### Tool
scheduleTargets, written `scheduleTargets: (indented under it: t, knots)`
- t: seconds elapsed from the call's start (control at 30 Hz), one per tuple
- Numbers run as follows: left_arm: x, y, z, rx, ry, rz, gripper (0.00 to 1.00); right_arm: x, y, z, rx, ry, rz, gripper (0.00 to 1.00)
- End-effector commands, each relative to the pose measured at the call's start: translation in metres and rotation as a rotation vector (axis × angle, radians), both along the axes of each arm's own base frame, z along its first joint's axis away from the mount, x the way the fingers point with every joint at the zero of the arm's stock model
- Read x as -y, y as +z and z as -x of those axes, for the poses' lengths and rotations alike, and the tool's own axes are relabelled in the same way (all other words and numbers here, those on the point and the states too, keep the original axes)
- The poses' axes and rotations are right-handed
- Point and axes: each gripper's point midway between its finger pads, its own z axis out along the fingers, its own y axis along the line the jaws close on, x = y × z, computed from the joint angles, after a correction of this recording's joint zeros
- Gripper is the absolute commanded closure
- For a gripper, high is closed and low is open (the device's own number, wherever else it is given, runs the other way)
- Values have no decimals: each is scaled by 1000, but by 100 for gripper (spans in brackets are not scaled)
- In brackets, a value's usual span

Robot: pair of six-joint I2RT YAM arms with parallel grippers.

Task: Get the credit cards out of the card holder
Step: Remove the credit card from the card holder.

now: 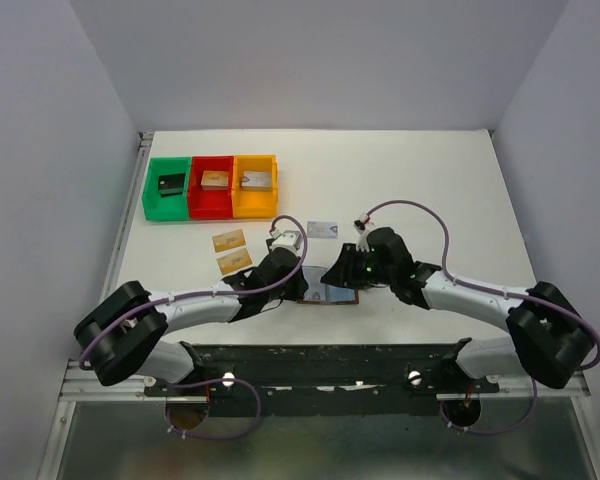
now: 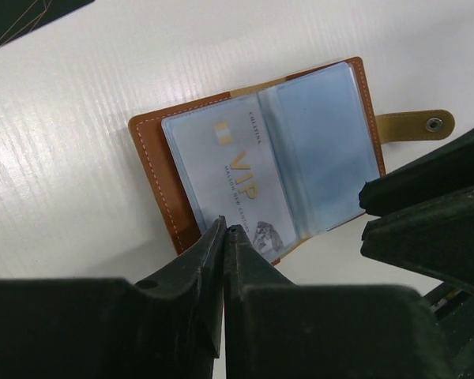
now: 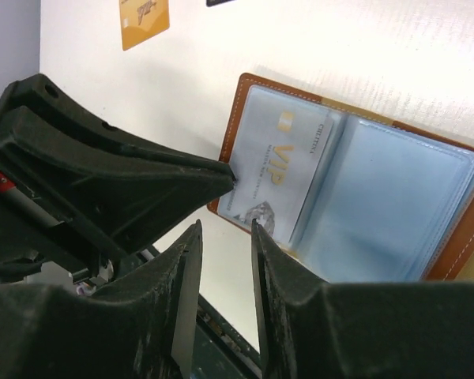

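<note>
The card holder (image 1: 332, 292) lies open on the table between both grippers, brown leather with pale blue pockets (image 2: 324, 134). A whitish-blue credit card (image 2: 237, 170) marked VIP sits in its left pocket (image 3: 272, 170), its near end reaching the leather edge. My left gripper (image 2: 225, 229) is shut, its tips meeting on that card's near-left corner. My right gripper (image 3: 225, 229) hovers open at the wallet's near edge with nothing between its fingers. Two tan-gold cards (image 1: 229, 241) (image 1: 234, 262) and a pale card (image 1: 323, 229) lie loose on the table.
Green (image 1: 167, 188), red (image 1: 212, 187) and orange (image 1: 255, 185) bins stand at the back left, each holding a card. The wallet's snap tab (image 2: 417, 125) sticks out toward the right arm. The two grippers' fingers are very close together.
</note>
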Motion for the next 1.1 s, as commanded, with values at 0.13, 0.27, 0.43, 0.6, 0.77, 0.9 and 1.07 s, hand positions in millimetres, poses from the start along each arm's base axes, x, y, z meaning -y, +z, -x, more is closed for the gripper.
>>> scheduleTargets:
  t: [0.13, 0.27, 0.43, 0.6, 0.77, 0.9, 1.07]
  knots:
    - [-7, -17, -4, -40, 52, -38, 85, -12, -16, -7, -69, 18, -45, 61]
    - [-14, -21, -2, -44, 69, -55, 84, -17, -26, -9, -96, 27, -42, 61]
    - [-16, -22, -1, -47, 69, -59, 85, -16, -37, -13, -123, 17, -35, 61]
    - [-17, -25, 0, -54, 71, -64, 84, -10, -48, -17, -138, 5, -15, 61]
    - [-20, -27, 2, -60, 77, -73, 84, -6, -56, -17, -151, -1, -4, 61]
    - [-20, -25, 2, -59, 82, -66, 84, -5, -61, -15, -160, 5, 0, 61]
    - [-22, -19, 1, -46, 89, -65, 82, -5, -60, -15, -158, 5, 1, 61]
